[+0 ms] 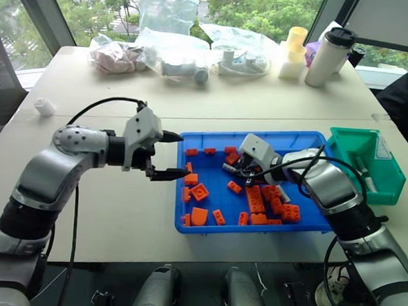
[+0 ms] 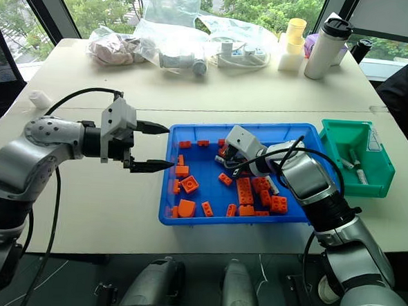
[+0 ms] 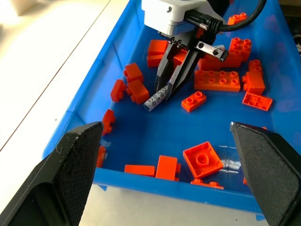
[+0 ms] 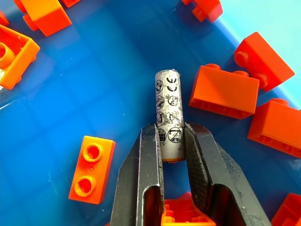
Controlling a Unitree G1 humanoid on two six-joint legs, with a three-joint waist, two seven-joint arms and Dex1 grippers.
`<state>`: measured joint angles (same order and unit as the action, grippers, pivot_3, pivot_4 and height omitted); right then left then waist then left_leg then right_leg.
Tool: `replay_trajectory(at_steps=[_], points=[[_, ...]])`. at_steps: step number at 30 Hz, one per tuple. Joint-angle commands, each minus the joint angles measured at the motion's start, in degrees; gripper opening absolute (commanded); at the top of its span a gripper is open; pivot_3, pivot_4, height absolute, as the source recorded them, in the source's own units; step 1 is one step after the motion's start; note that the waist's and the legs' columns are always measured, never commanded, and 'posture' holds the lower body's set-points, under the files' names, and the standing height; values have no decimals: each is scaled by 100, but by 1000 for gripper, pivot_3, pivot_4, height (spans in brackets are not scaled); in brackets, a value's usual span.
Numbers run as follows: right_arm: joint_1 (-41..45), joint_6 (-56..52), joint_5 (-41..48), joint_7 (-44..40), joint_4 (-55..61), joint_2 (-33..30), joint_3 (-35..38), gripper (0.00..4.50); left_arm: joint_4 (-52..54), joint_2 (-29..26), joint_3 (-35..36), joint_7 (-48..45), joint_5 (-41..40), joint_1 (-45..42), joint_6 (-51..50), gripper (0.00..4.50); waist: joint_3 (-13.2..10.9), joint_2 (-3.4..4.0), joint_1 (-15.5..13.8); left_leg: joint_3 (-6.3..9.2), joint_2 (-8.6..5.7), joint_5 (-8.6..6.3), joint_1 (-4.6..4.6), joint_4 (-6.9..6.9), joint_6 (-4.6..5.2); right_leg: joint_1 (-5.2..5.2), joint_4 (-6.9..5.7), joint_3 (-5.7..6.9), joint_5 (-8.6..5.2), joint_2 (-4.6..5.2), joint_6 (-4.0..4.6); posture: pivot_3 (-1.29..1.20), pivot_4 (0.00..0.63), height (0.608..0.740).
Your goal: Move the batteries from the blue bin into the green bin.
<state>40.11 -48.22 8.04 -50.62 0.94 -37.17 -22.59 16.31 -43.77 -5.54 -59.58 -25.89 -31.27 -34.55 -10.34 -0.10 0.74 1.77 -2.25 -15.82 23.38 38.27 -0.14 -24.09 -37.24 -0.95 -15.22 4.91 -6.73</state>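
On a pale worktop (image 1: pixel 117 210) we count two bins: the blue bin (image 1: pixel 206 231), wide and shallow, and the green bin (image 1: pixel 378 191) just beside its far right corner. Inside the blue bin the right hand (image 4: pixel 171 146) has its two black fingers closed on one battery (image 4: pixel 168 113), gripping the silver cylinder near its lower end while the rest sticks out past the fingertips, close over the tray floor. In the left wrist view the same battery (image 3: pixel 156 98) shows slanting from the right hand's tips amid the bricks. We see about two more batteries (image 2: pixel 352 163) lying in the green bin, though its wall cuts them off and the count is unsure. Orange toy bricks (image 1: pixel 200 192) lie scattered across the blue tray, roughly twenty; the right arm covers some, so we cannot give a firm number. The left hand (image 1: pixel 173 154) hangs over the blue bin's left rim with its fingers spread wide apart and nothing between them. At the back of the worktop stand a white tumbler with a dark lid (image 1: pixel 329 56), a yellow cup (image 1: pixel 296 39) and several clear plastic bags (image 1: pixel 161 53) whose contents we cannot make out. A small white roll (image 1: pixel 45 106) sits near the left edge.
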Motion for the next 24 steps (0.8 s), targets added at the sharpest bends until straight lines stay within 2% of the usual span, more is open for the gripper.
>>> replay_trajectory(at_steps=[1,4,6,7,9,10,11,16,24], points=[[61,-26,-34,-56,247,-75,118,194,98,18,64,14,-14,-24,45,4500,0,0,2,0,0,0,0,0,0,0,0,0,0,0,0,0,150,740],[24,-35,-32,-51,315,-93,161,194,64,65,42,14,-4,-52,49,4500,0,0,2,0,0,0,0,0,0,-1,0,0,0,0,0,0,150,740],[-14,-6,-63,-32,323,-125,175,1223,42,90,33,7,11,-74,50,4500,0,0,1,0,0,0,0,0,0,-1,0,-1,0,0,0,0,150,740],[-33,9,-74,-32,336,-147,178,1511,36,98,34,1,15,-80,53,4500,0,0,-2,0,0,0,0,0,0,-1,0,0,0,0,0,0,150,740],[-34,12,-88,-23,345,-168,209,2496,17,112,29,-8,24,-95,58,4500,0,0,0,0,0,0,1,0,0,-1,0,0,0,0,0,0,150,740],[-20,-1,-85,-30,358,-179,233,3142,10,115,28,-13,27,-101,62,4500,0,0,1,-1,0,0,1,0,0,-1,0,-1,0,1,0,0,150,740],[6,-21,-63,-56,393,-200,268,3537,3,115,27,-20,30,-104,66,4500,0,0,1,-1,0,0,1,0,0,-1,0,-1,0,1,0,0,150,740],[219,-41,-1,-176,530,-255,322,3537,-38,132,16,-34,50,-130,94,4500,0,0,3,-1,0,0,1,0,0,-3,0,-1,0,0,0,0,150,740],[716,-212,44,-625,601,-136,-28,3537,-75,216,-14,-7,102,-143,135,4500,0,0,7,-1,0,0,2,-1,0,-8,-2,-2,0,0,0,0,150,740]])
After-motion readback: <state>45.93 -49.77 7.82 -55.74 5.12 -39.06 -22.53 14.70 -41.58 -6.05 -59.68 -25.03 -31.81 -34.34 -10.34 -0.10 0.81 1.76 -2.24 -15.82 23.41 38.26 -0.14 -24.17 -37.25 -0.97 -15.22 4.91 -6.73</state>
